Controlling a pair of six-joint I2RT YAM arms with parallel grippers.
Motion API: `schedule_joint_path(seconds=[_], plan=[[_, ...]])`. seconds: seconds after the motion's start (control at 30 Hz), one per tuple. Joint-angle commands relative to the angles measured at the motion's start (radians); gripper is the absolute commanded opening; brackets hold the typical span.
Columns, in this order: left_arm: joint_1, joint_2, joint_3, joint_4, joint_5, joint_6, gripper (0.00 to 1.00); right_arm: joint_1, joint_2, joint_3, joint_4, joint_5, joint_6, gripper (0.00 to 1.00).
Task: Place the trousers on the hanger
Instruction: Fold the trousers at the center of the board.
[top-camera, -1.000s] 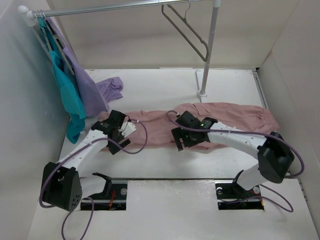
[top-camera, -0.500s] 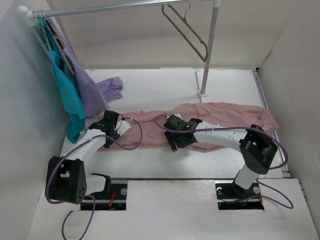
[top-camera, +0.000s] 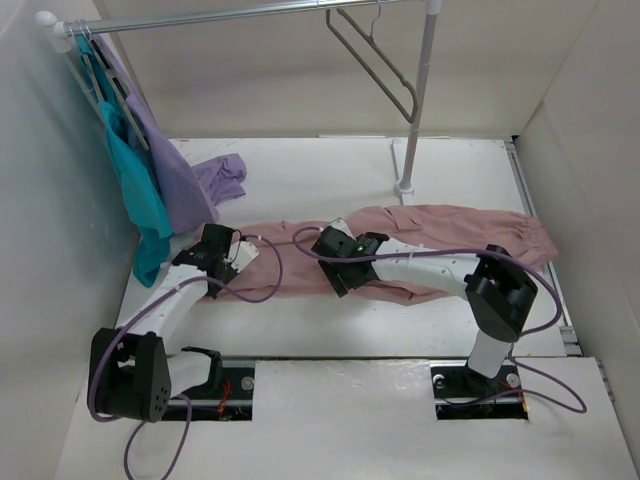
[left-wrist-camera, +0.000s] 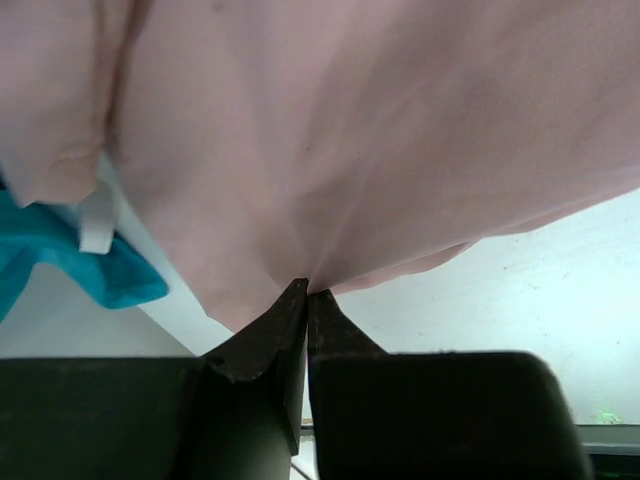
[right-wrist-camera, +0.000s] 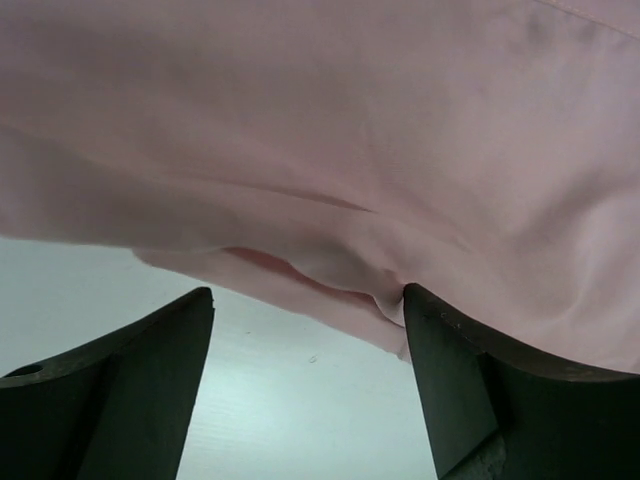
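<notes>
The dusty-pink trousers (top-camera: 450, 225) lie stretched left to right across the white table. My left gripper (top-camera: 212, 242) sits at their left end. In the left wrist view it (left-wrist-camera: 307, 290) is shut on a pinch of the trousers' fabric (left-wrist-camera: 330, 150), which puckers at the tips. My right gripper (top-camera: 335, 275) is at the trousers' near edge, around the middle. It (right-wrist-camera: 310, 295) is open, with bare table between the fingers (right-wrist-camera: 165, 345), and the right one touches the folded hem (right-wrist-camera: 330, 290). The grey hanger (top-camera: 375, 60) hangs on the rail at the top.
A lilac garment (top-camera: 180, 180) and a teal garment (top-camera: 140, 200) hang from the rail's (top-camera: 200, 17) left end, close to my left gripper; teal cloth (left-wrist-camera: 80, 275) shows beside the trousers. The rail's white pole (top-camera: 418, 100) stands behind the trousers. White walls enclose the table.
The left gripper has closed on the trousers' left end. The right arm has slid left along the trousers' near edge with its jaws still open.
</notes>
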Motion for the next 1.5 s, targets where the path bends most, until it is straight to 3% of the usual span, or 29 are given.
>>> schedule_joint_path(seconds=[0.0,0.1,0.17,0.2,0.23,0.3,0.33,0.63,0.8,0.87,0.93,0.97,1.03,1.07,1.1,1.2,1.27,1.37,1.4,1.47], plan=[[0.005,-0.061,0.001,-0.032,-0.012,0.013,0.0,0.004,0.032,0.05,0.001,0.056,-0.046,0.81],[0.005,-0.07,-0.026,-0.041,-0.012,0.013,0.0,0.004,0.041,0.075,-0.009,0.084,-0.055,0.81],[0.005,-0.079,-0.038,-0.041,-0.012,0.013,0.0,0.004,0.041,0.075,-0.009,0.097,-0.065,0.72],[0.014,-0.079,-0.048,-0.041,-0.012,0.013,0.0,0.004,0.041,0.075,0.0,0.097,-0.074,0.63],[0.014,-0.079,-0.048,-0.041,-0.012,0.013,0.0,0.004,0.041,0.075,0.001,0.108,-0.074,0.4],[0.014,-0.088,-0.048,-0.05,-0.021,0.023,0.0,0.004,0.041,0.066,0.001,0.117,-0.083,0.09],[0.014,-0.097,-0.048,-0.05,-0.031,0.024,0.0,0.004,0.041,0.054,-0.016,0.131,-0.083,0.0],[0.066,-0.203,-0.08,-0.104,-0.107,0.152,0.0,0.013,-0.129,-0.051,-0.044,0.021,-0.117,0.0],[0.066,-0.177,-0.118,-0.093,-0.107,0.142,0.0,0.013,-0.132,-0.08,-0.055,-0.201,-0.212,0.0],[0.066,-0.138,-0.118,-0.111,-0.072,0.129,0.18,0.013,-0.118,-0.08,-0.067,-0.212,-0.224,0.1],[0.066,-0.128,-0.118,-0.122,-0.061,0.117,0.57,-0.011,-0.127,-0.08,-0.076,-0.192,-0.206,0.31],[0.066,-0.128,-0.118,-0.136,-0.05,0.117,0.65,-0.036,-0.165,-0.08,-0.076,-0.192,-0.184,0.57],[0.066,-0.145,-0.1,-0.145,-0.05,0.117,0.78,-0.152,-0.224,-0.08,-0.041,-0.225,-0.161,0.78],[0.066,-0.154,-0.088,-0.164,-0.036,0.117,0.86,-0.203,-0.3,-0.08,-0.024,-0.234,-0.123,0.94],[0.066,-0.174,-0.072,-0.174,-0.015,0.117,0.89,-0.261,-0.343,-0.092,-0.006,-0.234,-0.099,0.99],[0.066,-0.199,0.003,-0.229,0.028,0.126,1.0,-0.554,-0.498,-0.132,0.05,-0.306,-0.014,0.99],[0.075,-0.199,0.056,-0.254,0.073,0.126,1.0,-0.782,-0.551,-0.164,0.062,-0.361,0.018,0.99],[0.075,-0.219,0.093,-0.263,0.082,0.114,1.0,-0.985,-0.578,-0.19,0.053,-0.383,0.069,0.99],[0.075,-0.219,0.093,-0.263,0.062,0.105,1.0,-1.11,-0.578,-0.213,0.053,-0.393,0.078,0.99],[0.084,-0.219,0.093,-0.248,0.039,0.091,1.0,-1.215,-0.557,-0.239,0.069,-0.406,0.09,0.99]])
